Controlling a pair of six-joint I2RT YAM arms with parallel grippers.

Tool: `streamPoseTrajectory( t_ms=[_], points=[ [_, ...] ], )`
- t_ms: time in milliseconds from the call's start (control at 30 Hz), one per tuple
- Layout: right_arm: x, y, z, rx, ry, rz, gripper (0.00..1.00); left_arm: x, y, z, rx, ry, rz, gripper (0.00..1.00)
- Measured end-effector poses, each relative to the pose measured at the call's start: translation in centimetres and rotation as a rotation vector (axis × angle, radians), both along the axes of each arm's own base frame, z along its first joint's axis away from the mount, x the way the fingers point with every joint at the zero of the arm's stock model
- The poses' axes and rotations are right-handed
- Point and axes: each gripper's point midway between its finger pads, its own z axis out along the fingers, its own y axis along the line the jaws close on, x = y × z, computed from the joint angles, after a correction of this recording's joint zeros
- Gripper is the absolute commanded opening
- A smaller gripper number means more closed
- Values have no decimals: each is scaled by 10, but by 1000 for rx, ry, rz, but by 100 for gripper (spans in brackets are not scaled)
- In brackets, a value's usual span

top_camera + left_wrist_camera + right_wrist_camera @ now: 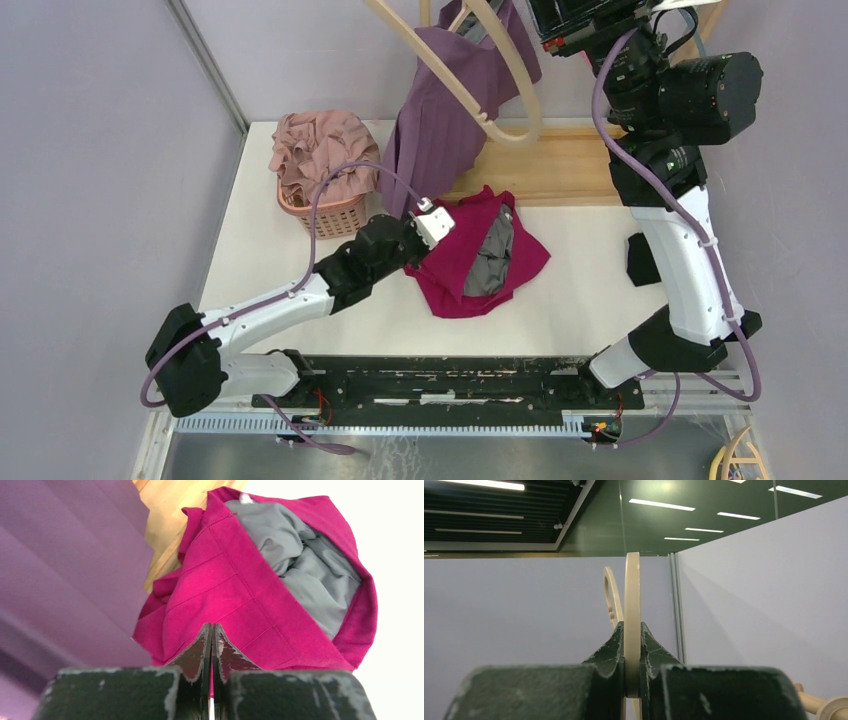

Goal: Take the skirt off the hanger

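Note:
A magenta skirt [450,275] with grey lining lies crumpled on the white table [300,260]; it also shows in the left wrist view [235,600]. My left gripper [438,238] [211,626] is shut and empty above it. A purple pleated skirt [440,130] [65,555] hangs from a pale wooden hanger [537,110] at the top. My right gripper [570,25] [632,627] is raised high and shut on the hanger's thin wooden bar [632,590].
A pink basket [335,215] heaped with pink clothes [320,145] stands at the back left. A wooden board [560,165] lies along the back edge. A small black object [640,260] sits by the right arm.

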Motion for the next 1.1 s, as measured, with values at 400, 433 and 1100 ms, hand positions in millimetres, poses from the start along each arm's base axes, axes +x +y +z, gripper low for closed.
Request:
streamPoseTrajectory(
  t_ms=[400, 433, 1100],
  points=[
    [9, 3, -5, -14, 3, -25, 1, 17, -13, 15, -82, 49, -34, 70],
    [10, 3, -5, -17, 2, -28, 1, 16, -17, 8, -74, 72, -51, 72],
    [28, 8, -23, -95, -12, -123, 1, 0, -76, -108, 64, 511, -284, 79]
  ],
)
